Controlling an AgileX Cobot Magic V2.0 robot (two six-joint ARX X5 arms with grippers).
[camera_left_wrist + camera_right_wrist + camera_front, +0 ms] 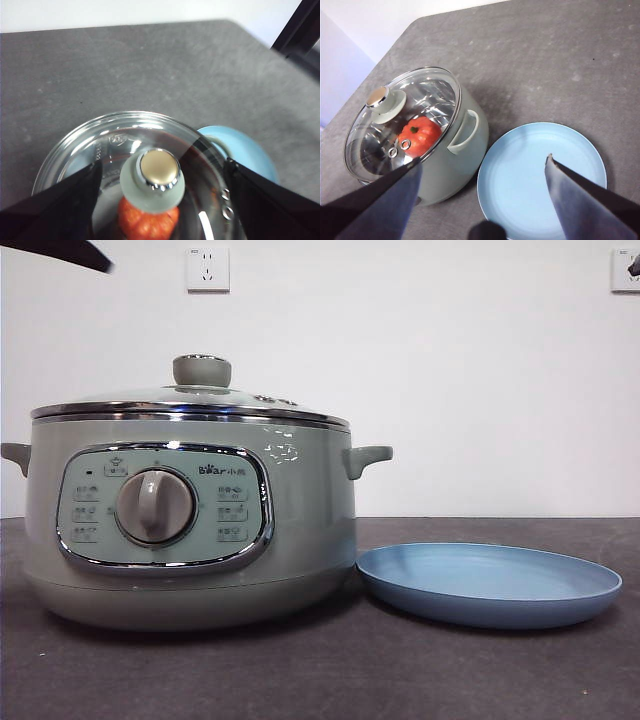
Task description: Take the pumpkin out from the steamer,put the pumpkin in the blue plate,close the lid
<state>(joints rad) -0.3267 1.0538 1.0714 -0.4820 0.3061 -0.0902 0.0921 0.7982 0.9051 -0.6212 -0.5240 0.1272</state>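
the left gripper (159, 200) is seen hanging above the lid (135, 150), jaws spread wide with the knob (153, 180) sitting between them in the wrist view. nothing is pinched and no contact with the knob can be made out. the right gripper (480, 200) is held high over the near side of the blue plate (530, 165), jaws also spread wide, nothing gripped or touched. in the front view only a black tip (65, 252) is caught at the top left corner, so which arm that is can't be told from there.

the steamer (190, 530) is parked on the left of the dark grey surface (320, 670), control panel and dial (154, 506) faced toward the front camera, handles stuck out left and right. the lid is seated flat on the chrome rim, knob pointed straight up.

the pumpkin (419, 135) is seen through the glass, still inside the steamer, sat right beside and partly under the knob in both wrist views. its stem end looks to be turned up-ish, a bit of green spotted on top, but the exact tilt can't be told through the reflections. it's squat and round so no real long axis can be called.

the blue plate is laid flat on the surface just right of the steamer, its rim just beside the pot's base; whether they touch can't be told.
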